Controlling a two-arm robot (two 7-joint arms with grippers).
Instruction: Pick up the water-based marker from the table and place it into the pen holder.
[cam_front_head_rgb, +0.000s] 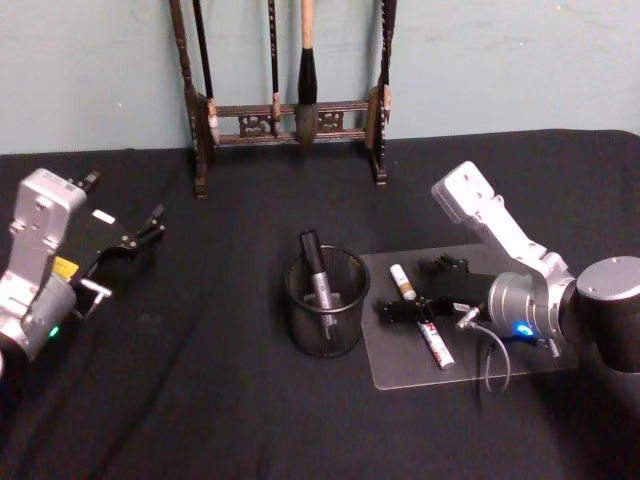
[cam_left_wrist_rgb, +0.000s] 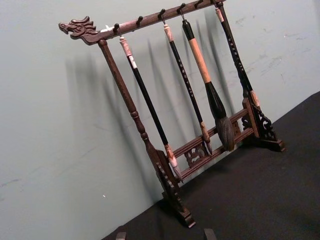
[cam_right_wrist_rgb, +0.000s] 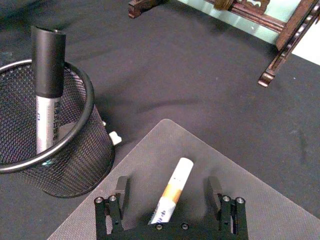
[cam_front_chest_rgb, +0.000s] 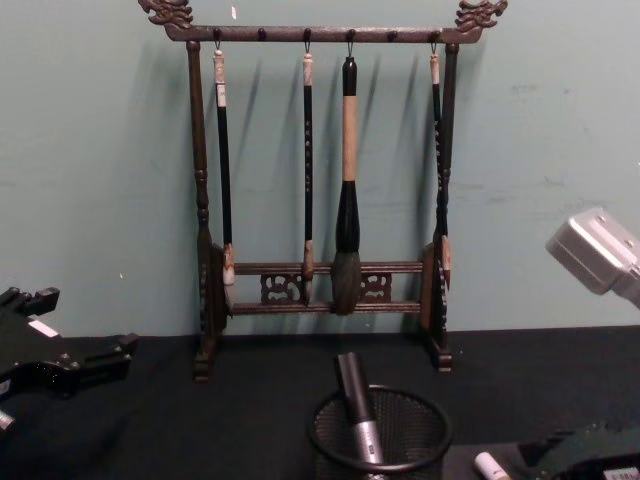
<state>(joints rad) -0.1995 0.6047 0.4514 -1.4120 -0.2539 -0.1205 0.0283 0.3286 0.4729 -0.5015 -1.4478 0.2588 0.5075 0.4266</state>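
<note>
Fingers (cam_right_wrist_rgb: 121, 190) of the right gripper (cam_right_wrist_rgb: 168, 192) are spread wide, low over the clear mat (cam_front_head_rgb: 400, 370), one on either side of a white marker with an orange band (cam_right_wrist_rgb: 174, 187) — straddling it, not clamped on it. That marker lies flat on the mat, near the black mesh pen holder (cam_front_head_rgb: 325, 335). A grey marker with a black cap (cam_front_head_rgb: 316, 268) stands tilted inside the holder, and the white marker on the mat has red print. Left gripper (cam_front_head_rgb: 130, 240) sits parked at the table's left, fingers apart and empty — facing the brush rack (cam_front_head_rgb: 285, 115).
</note>
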